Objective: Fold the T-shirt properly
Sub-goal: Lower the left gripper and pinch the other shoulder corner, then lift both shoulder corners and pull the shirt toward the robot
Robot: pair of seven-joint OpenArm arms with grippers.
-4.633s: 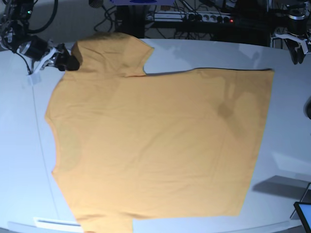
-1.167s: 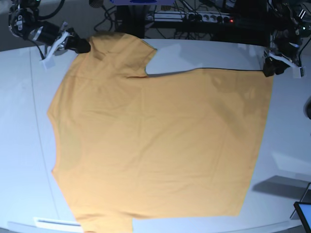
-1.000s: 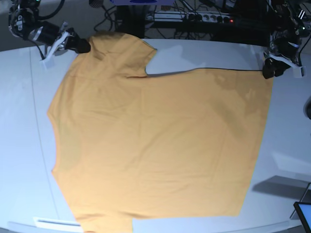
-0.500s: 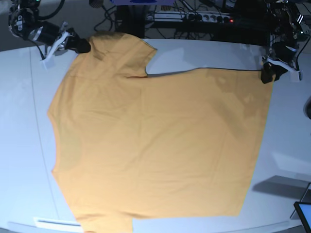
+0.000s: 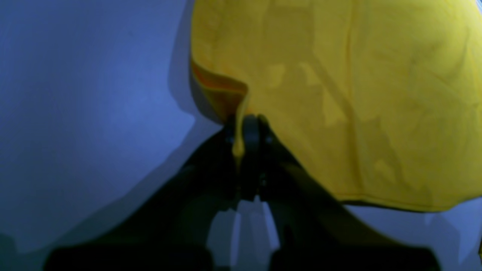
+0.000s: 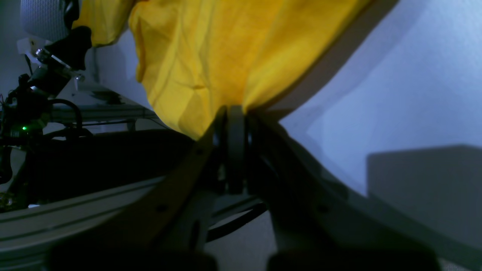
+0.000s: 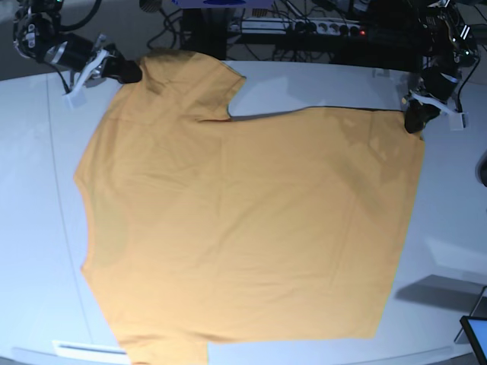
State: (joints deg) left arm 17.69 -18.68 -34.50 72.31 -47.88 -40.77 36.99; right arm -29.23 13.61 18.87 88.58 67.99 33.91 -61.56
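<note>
1. Left gripper (image 5: 244, 130): clenched on a corner of the T-shirt (image 7: 243, 220). In the left wrist view, a fold of yellow cloth is pinched between the 2 dark jaws, and the hem beside it curls up off the table (image 7: 319, 80).
2. Right gripper (image 6: 233, 113): clenched on the T-shirt at the far sleeve. In the right wrist view, the cloth gathers into the closed jaws and fans out above them.
3. In the base view, the left gripper (image 7: 417, 120) sits at the far right corner of the hem and the right gripper (image 7: 122, 72) at the outer edge of the far sleeve. The 2 grip points are well apart, both on the far edge.
4. T-shirt location: spread flat and nearly unwrinkled over the centre of the table, 1 sleeve toward the far left, hem along the right, near edge close to the table's front rim.
5. Step in hand, as judged: both far-edge grasps are made and no fold has been laid. The task is at an early stage.
6. The next move likely calls for lifting both grips together and carrying the far edge toward the near edge at an even height, so the cloth doubles over without skewing.
7. Risk, as judged: the thin pinch at the hem corner could slip under tension.
8. Containers: 0 in view.
</note>
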